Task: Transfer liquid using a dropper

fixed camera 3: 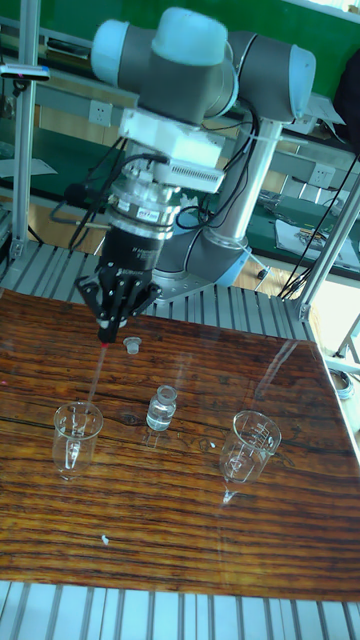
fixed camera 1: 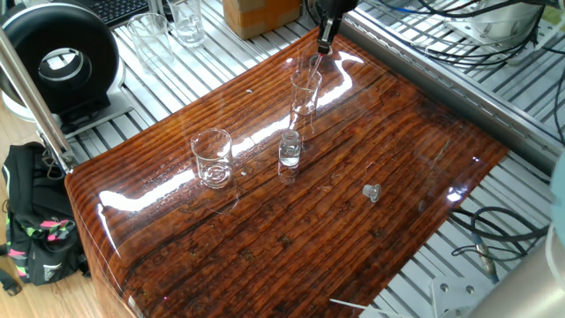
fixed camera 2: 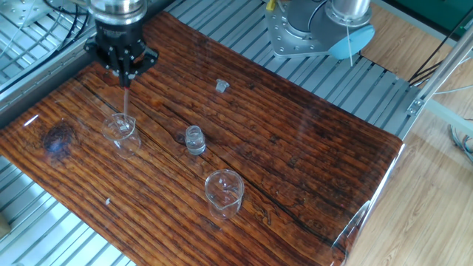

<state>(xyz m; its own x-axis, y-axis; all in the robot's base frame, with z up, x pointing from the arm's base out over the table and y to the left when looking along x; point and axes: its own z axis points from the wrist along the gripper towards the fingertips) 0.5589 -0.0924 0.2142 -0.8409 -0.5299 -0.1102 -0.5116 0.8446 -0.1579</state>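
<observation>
My gripper (fixed camera 2: 126, 73) hangs over the far corner of the wooden table, shut on the bulb end of the dropper (fixed camera 2: 126, 100). A bit of red shows at the fingertips in the tall fixed view, where the gripper (fixed camera 3: 106, 328) holds the dropper (fixed camera 3: 93, 383) slanting down. The thin clear tube reaches down to the mouth of a narrow clear glass (fixed camera 2: 120, 128), also seen as glass (fixed camera 1: 305, 92) and glass (fixed camera 3: 76, 434). A small vial (fixed camera 2: 194, 140) stands beside it. The liquid is too clear to make out.
A wider beaker (fixed camera 2: 224, 193) stands nearer the table's front. A small loose cap (fixed camera 2: 222, 86) lies apart on the wood. The table top (fixed camera 2: 310, 155) is glossy, with metal rails around it. The arm's base (fixed camera 2: 310, 29) stands at the far edge.
</observation>
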